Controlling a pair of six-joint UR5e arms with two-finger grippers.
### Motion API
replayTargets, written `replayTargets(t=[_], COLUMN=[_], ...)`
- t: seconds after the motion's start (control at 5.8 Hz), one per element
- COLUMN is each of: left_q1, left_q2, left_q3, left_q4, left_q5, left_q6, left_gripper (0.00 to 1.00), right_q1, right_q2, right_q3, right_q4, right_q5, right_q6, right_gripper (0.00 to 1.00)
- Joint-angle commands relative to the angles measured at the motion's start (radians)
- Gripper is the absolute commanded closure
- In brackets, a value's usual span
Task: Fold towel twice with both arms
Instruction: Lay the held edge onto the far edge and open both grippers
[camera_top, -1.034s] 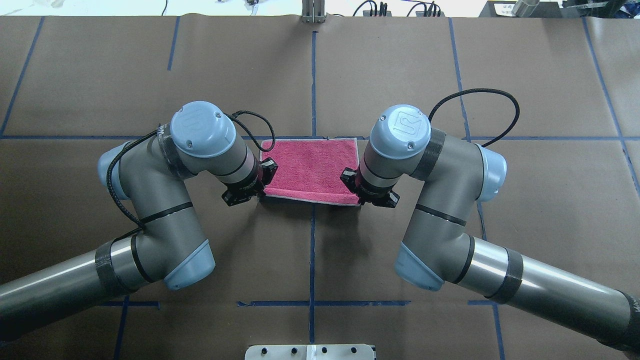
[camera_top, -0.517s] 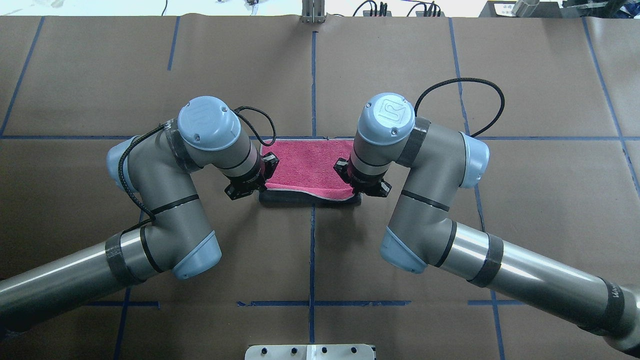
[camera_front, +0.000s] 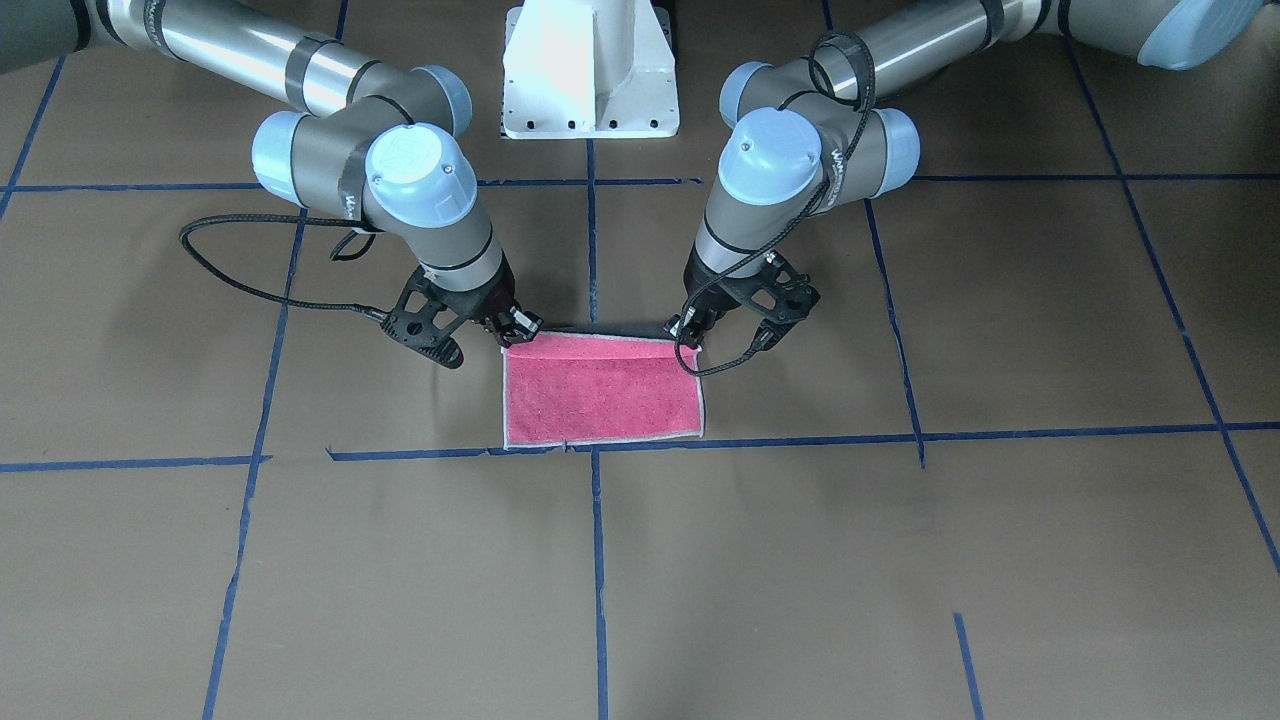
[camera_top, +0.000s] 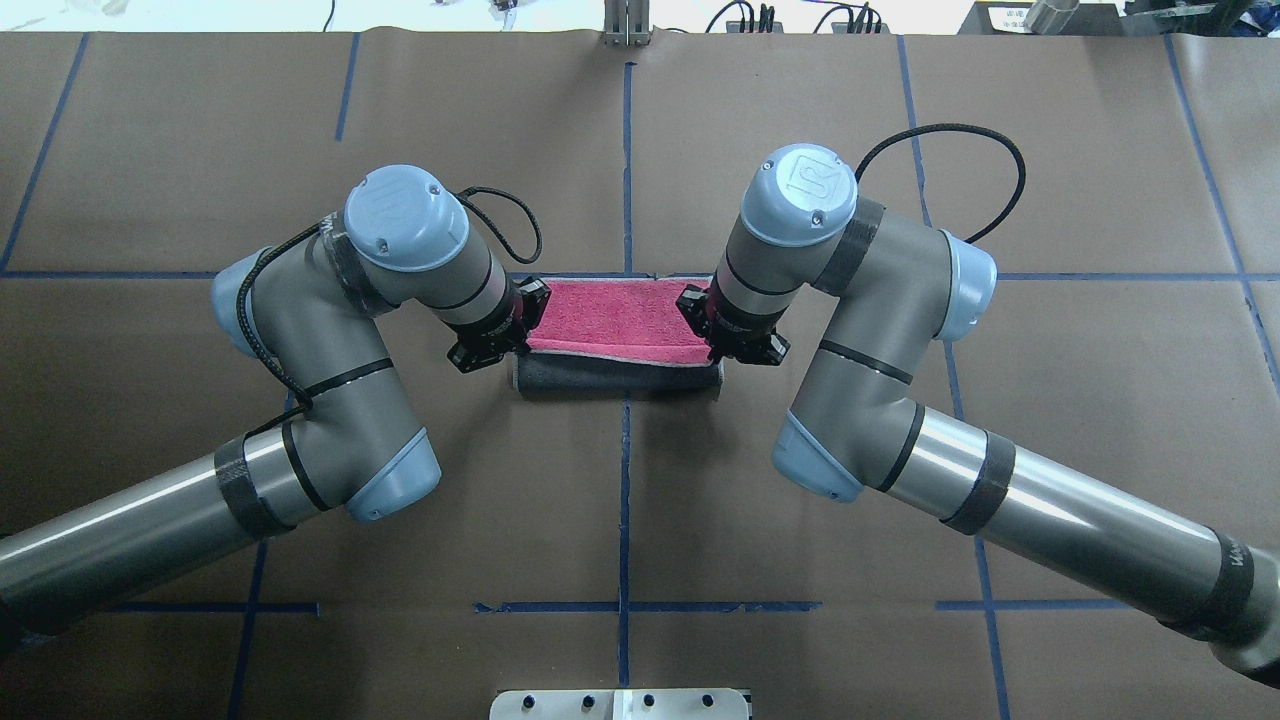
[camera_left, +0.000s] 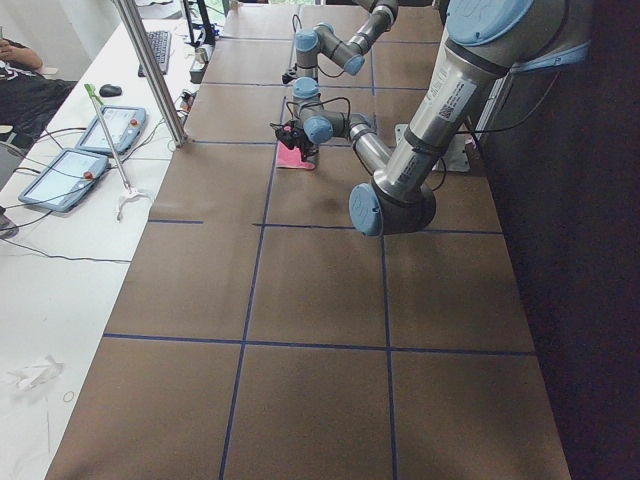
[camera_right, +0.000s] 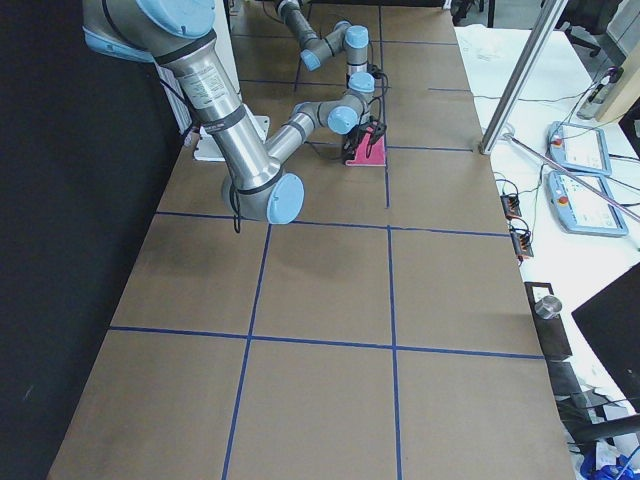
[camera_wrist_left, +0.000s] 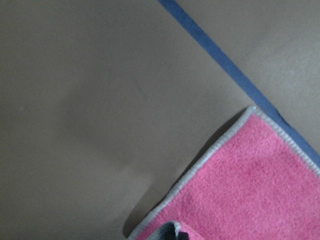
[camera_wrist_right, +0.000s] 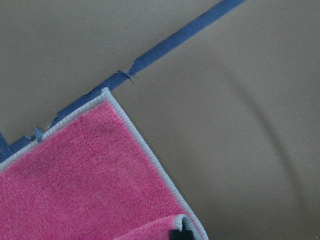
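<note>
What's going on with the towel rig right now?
The robot is mid-fold on the towel. The left gripper and right gripper each pinch one corner of the edge nearest the robot. They hold it raised off the table and curled toward the far edge, so the grey underside shows in the overhead view. The far edge lies flat along a blue tape line. The fold isn't closed yet.

Near edge of towel (camera_top: 615, 312), in left gripper (camera_front: 688, 332) and right gripper (camera_front: 517, 333), farther forward; more grey underside.
</note>
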Motion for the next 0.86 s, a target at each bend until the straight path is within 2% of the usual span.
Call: replayTargets(t=[0.0,0.34,0.69], left_q1=[-0.019,-0.030,-0.042], left_q2=[-0.012,-0.020,-0.028], left_q3=[0.011,0.077,0.086], left_q4=[-0.009,-0.115,-0.117], left_q5=[-0.007,-0.007,-0.007], left_q6=[-0.046,-0.118,-0.118], left_gripper=[1.00,1.00,1.00], right_q1=[0.035,0.041,0.052], right_q2=[0.006,0.045,0.052], right_q3=[-0.018,-0.098,-0.106], right_q4=[0.012,0.062,0.062], right_q5=[0.030,0.032,0.043], right_q6=[-0.002,0.000,0.000], right_gripper=[1.00,1.00,1.00])
